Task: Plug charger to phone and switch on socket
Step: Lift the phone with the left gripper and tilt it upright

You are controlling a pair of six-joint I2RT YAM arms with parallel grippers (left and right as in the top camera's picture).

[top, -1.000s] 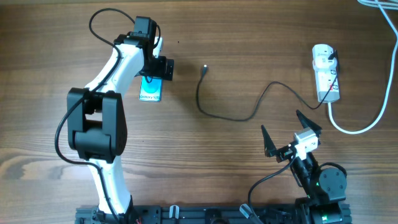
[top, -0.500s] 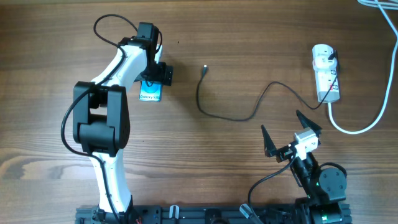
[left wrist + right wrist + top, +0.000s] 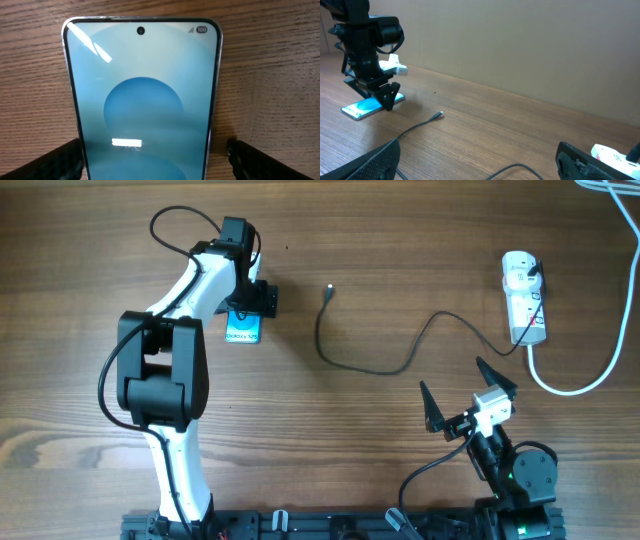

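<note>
The phone [image 3: 241, 332] lies flat on the table left of centre, its cyan screen up; the screen fills the left wrist view [image 3: 142, 100]. My left gripper [image 3: 246, 306] is open and straddles the phone, one finger on each side [image 3: 155, 162]. The left finger is close to the phone's edge and the right finger stands apart from it. The charger cable [image 3: 365, 366] curves across the middle, and its plug tip [image 3: 329, 290] lies loose to the right of the phone, also in the right wrist view [image 3: 437, 116]. The socket [image 3: 523, 298] lies far right. My right gripper [image 3: 463, 390] is open and empty near the front.
A thick white cord [image 3: 600, 370] loops from the socket [image 3: 612, 155] toward the table's right edge and far corner. The left arm's body stands over the table's left half. The charger cable lies between the plug tip and the right gripper [image 3: 480, 160].
The left arm has shifted slightly, bringing its gripper a little lower over the phone. In the last half second nothing has moved. The right arm has not moved.
</note>
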